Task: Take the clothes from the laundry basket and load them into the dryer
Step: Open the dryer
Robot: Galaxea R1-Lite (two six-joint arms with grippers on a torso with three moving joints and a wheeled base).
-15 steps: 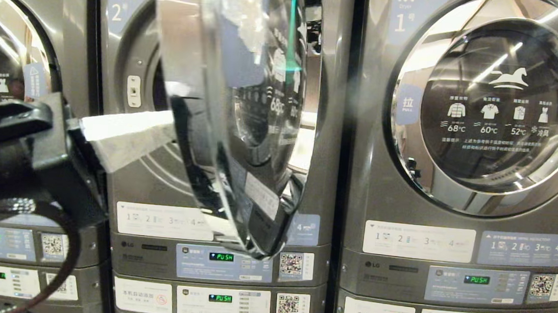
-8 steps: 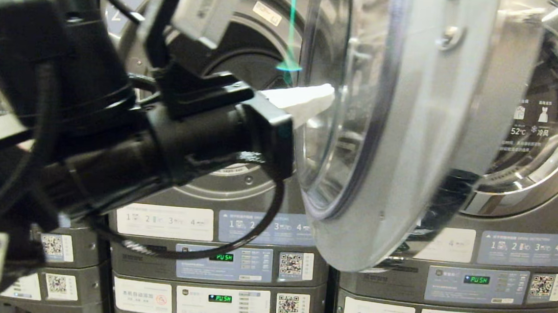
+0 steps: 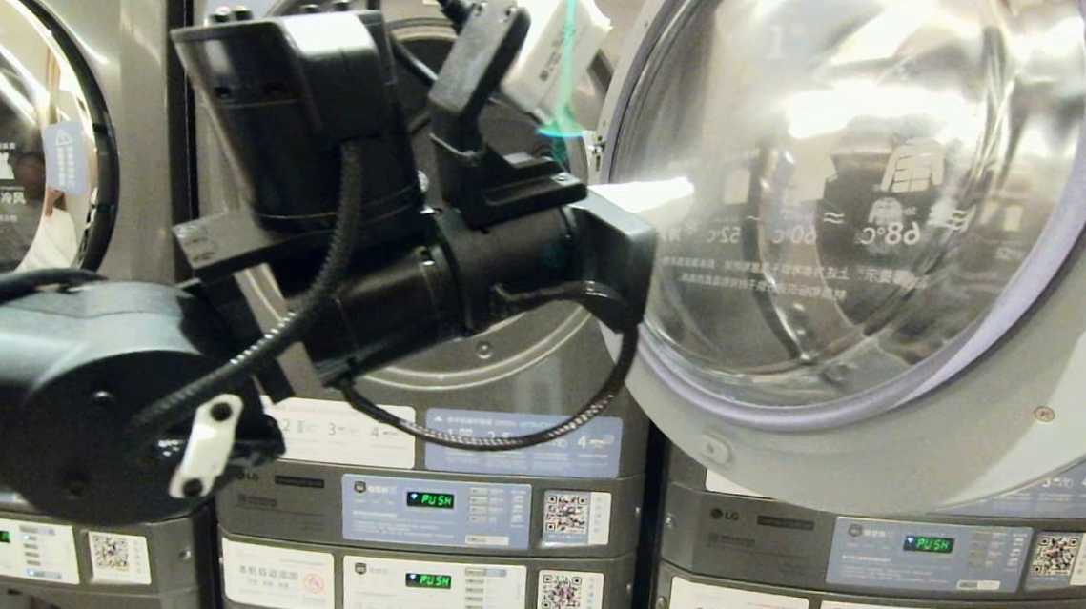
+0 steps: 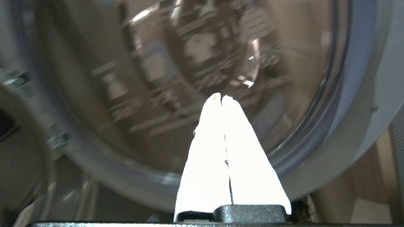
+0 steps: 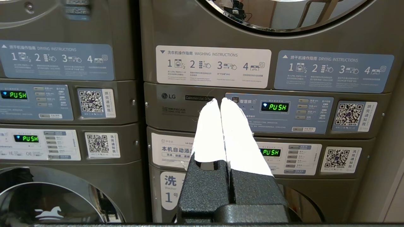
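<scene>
Across the far wall, a row of stacked grey metal LG laundry machines (image 3: 452, 518) with green "PUSH" displays; neither laundry basket nor clothes show in any view. The middle dryer's round glass-and-chrome door (image 3: 893, 224) stands swung wide open to the right, covering the front of the right-hand dryer. Black left arm (image 3: 317, 260) reaches across the open drum mouth (image 3: 501, 359); left gripper (image 4: 221, 97) has white fingers pressed together, empty, tips against the door's inner glass. Right gripper (image 5: 220, 101) sits low, facing the right machine's control panels (image 5: 277, 112), fingers closed, empty.
</scene>
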